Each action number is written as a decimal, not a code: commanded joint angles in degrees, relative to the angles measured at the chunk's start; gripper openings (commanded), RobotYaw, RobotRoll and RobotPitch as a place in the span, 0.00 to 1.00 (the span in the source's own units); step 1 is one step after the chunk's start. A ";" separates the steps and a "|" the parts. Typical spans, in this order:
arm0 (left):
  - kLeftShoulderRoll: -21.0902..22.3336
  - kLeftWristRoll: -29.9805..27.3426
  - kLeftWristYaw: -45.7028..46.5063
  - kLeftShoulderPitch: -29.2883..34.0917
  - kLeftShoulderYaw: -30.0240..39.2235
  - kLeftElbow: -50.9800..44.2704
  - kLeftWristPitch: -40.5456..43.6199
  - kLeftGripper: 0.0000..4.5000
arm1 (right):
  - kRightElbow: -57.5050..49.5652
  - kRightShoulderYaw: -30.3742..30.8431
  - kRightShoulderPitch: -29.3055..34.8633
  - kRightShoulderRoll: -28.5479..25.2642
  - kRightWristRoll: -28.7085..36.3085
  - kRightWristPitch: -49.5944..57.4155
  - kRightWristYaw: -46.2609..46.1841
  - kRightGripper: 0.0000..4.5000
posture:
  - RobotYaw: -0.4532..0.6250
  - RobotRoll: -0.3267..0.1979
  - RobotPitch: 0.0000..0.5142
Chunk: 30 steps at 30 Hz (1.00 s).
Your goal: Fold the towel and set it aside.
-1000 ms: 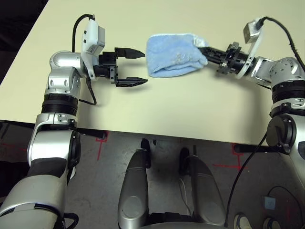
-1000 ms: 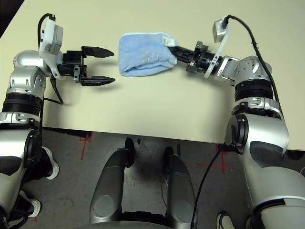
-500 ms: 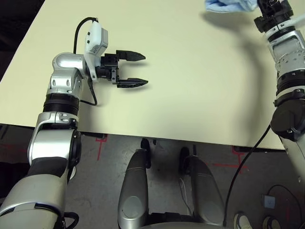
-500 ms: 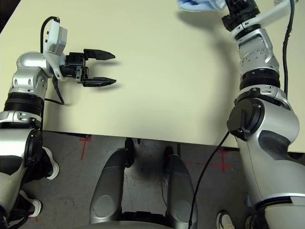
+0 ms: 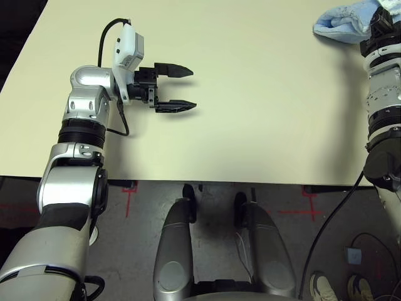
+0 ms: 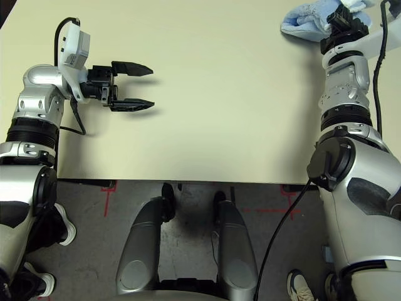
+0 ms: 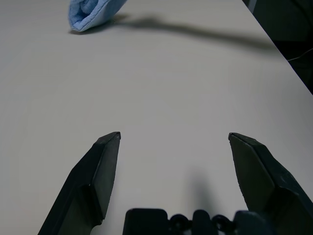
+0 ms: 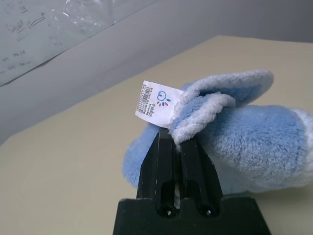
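Left eye view: set-aside step, with folded towel (image 5: 341,25) pinched in right gripper (image 5: 379,19)

Shows a cream table (image 5: 250,125) across the scene. Finds the left arm (image 5: 78,144) hanging over the near left part, well apart from the towel. Shows its left gripper (image 5: 188,89) gaping wide, with nothing between the fingers. Finds the right arm (image 6: 341,94) reaching up along the right side to the far right corner. Places the towel there as a thick doubled bundle, with its low end on or just above the table; cannot tell which. Confirms, in the right wrist view, the right gripper clamped tight on a white-stitched edge of the bundle, just beneath a small white label (image 8: 155,100).

Judged so: fold done, set-aside in hand, release not yet made. Calls next for settling the bundle fully onto the far right corner, well inside the table edge. Then calls for parting the fingers and backing straight off along their own line, so as not to drag the edge and undo the fold. Needs no help from the left side; best kept where it hangs. Worth watching for terry loops snagging on the fingertips at release, and for the top layer flopping open once let go.
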 commanded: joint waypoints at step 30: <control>-1.84 1.14 0.24 -1.34 -0.96 2.02 -0.12 1.00 | -19.30 -0.27 12.49 2.26 4.89 20.68 -7.38 0.01 | 0.41 0.62 0.73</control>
